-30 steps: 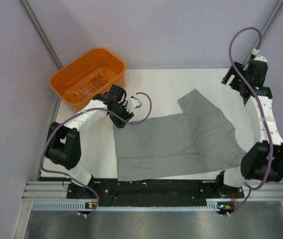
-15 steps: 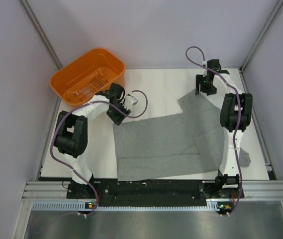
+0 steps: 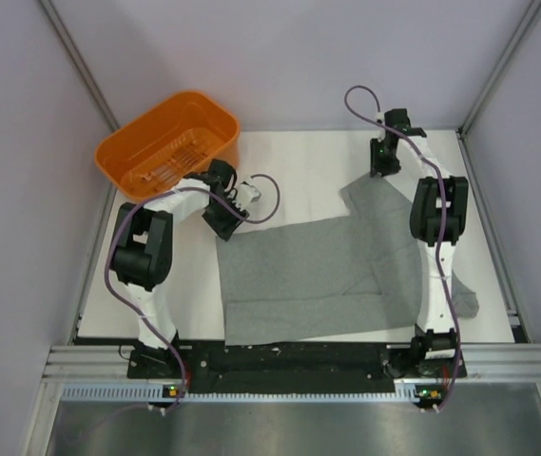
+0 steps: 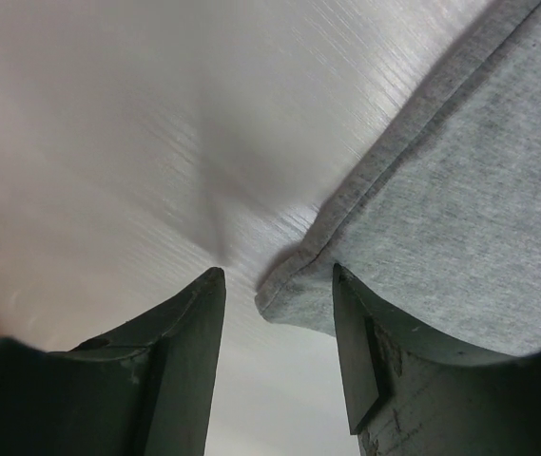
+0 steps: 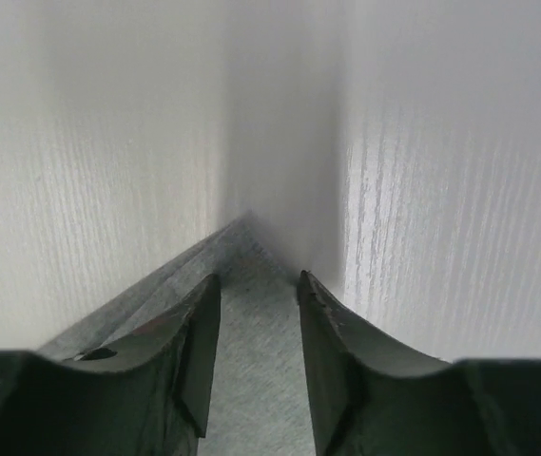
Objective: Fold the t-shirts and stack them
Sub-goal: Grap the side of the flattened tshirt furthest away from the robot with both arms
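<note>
The white table [image 3: 308,157] carries everything. The heather-grey t-shirt [image 3: 318,275] lies spread and mostly flat on it, to the right of the orange basket [image 3: 146,116] and nearer the arm bases. One part of the t-shirt reaches toward the far right, and another runs down under the right arm [image 3: 436,218]. The basket itself sits at the table's far left corner.

The left arm [image 3: 142,252] bends up alongside the basket. The left gripper [image 3: 224,223] is low, just right of the basket's near end, at the t-shirt's far left corner. In the left wrist view its jaws stand apart and that hemmed corner [image 4: 294,294] lies on the table between them, not pinched.

The right gripper [image 3: 384,166] is well to the right of the basket, at the t-shirt's far tip. Its jaws are also apart, and the pointed tip of fabric [image 5: 251,380] lies flat between the fingers [image 5: 199,351], unclamped.
</note>
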{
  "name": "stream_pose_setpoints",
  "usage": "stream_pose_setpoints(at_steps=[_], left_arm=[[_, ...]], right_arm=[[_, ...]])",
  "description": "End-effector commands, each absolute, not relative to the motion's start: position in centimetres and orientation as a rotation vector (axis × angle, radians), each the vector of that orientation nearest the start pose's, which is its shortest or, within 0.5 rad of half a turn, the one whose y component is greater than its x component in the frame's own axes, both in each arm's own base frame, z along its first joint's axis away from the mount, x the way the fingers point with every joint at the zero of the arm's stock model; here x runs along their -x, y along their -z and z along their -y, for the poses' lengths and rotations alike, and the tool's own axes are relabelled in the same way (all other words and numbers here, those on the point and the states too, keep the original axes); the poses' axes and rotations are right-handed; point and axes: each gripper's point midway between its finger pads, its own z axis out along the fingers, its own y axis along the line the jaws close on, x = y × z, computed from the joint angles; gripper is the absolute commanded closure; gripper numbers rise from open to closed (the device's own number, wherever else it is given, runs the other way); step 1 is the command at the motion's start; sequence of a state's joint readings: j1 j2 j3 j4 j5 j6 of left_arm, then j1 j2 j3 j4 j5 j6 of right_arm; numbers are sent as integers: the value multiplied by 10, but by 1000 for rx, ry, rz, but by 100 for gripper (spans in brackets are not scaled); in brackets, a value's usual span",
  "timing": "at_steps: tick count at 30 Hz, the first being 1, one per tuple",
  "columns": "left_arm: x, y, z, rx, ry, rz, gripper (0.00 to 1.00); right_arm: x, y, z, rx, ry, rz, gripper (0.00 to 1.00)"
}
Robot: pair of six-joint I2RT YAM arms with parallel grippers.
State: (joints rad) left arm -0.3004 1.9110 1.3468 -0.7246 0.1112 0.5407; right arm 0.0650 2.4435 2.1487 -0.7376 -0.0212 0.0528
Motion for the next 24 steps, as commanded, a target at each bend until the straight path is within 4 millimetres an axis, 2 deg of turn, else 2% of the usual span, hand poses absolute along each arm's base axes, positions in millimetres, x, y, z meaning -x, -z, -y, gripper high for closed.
stream_pose_setpoints(at_steps=[1,2,3,4,9,11,15,17,20,24], left_arm=[[-380,-33,114,-1186,130,-2560,47],[-381,-32,114,-1194,137,-2556,47],[-379,-32,117,-1211,161,-2549,47],[-377,-31,119,-1231,185,-2546,46],[-367,-24,121,-1288,256,-2537,47],[-362,-20,121,-1306,287,-2554,51],[-342,-20,129,-1361,434,-2579,75],[-332,-27,134,-1390,507,-2561,100],[-320,-44,143,-1439,602,-2478,100],[-319,-66,141,-1455,542,-2377,100]], right_arm=[[-561,-26,-67,74,-149,-2633,75],[-561,-28,-69,82,-155,-2630,84],[-560,-29,-68,82,-154,-2631,99],[-559,-31,-67,82,-152,-2629,100],[-549,-61,-70,110,-183,-2595,100],[-545,-83,-73,115,-210,-2560,100],[-534,-114,-74,106,-232,-2497,100],[-526,-124,-68,86,-199,-2474,100],[-508,-139,-57,39,-146,-2442,100],[-475,-158,-43,-36,-120,-2387,100]])
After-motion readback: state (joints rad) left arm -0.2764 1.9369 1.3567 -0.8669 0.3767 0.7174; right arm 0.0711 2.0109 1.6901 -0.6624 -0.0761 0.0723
